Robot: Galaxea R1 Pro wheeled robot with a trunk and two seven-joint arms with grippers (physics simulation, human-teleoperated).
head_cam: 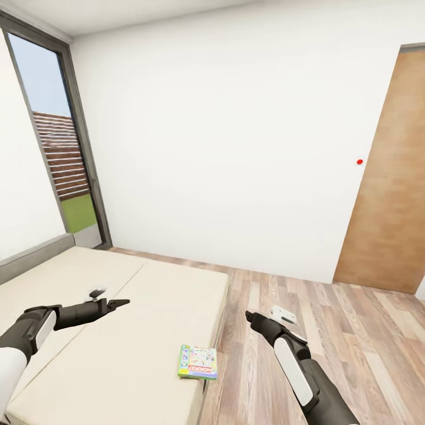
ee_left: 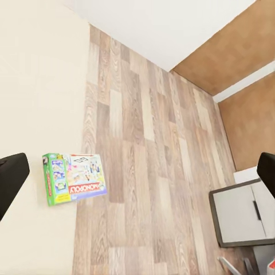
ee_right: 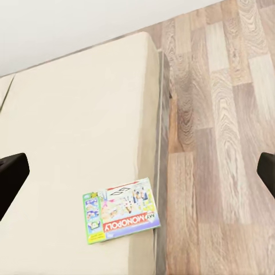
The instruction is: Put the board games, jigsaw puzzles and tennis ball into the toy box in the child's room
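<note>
While both arms hang out in front of the robot, one board game (head_cam: 198,362) lies flat on the bed (head_cam: 88,354), close to the mattress edge by the wood floor (head_cam: 330,330); its cover reads "Monopoly", the smaller print too fine to read. The left gripper (head_cam: 118,304) hovers over the mattress, the right gripper (head_cam: 252,319) over the floor; both wrist views show their fingertips spread wide at the picture edges, empty. A brown door (head_cam: 389,195) is cut off at the right.

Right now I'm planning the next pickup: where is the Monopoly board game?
The Monopoly board game lies flat on the bed, at its right edge beside the wood floor, between both arms.
</note>
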